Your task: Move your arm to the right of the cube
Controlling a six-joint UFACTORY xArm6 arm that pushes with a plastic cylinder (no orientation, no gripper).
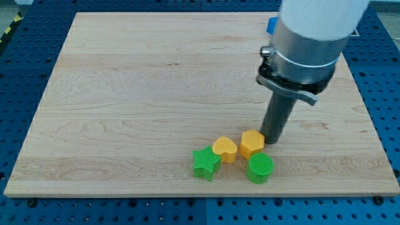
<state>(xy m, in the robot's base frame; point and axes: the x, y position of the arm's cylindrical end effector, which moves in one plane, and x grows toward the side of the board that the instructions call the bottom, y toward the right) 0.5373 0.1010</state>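
There is no claw on this arm, so nothing to call wide, narrow or holding; it ends in a dark rod. The tip (273, 141) rests on the worktop (137, 94), touching or just beside the view's-right edge of the yellow block (252, 144), which looks the most cube-like piece here, though its exact shape is hard to make out. To that block's left, nearly touching, lies the yellow heart (225, 149); the green star (205, 163) sits lower left, and the green cylinder (260, 168) just below the yellow block. A blue block (272, 25) peeks out behind the arm at the view's top.

I judge the step nearly finished: the tip already stands on the right side. The next move calls for only a small settling, without nudging the block.
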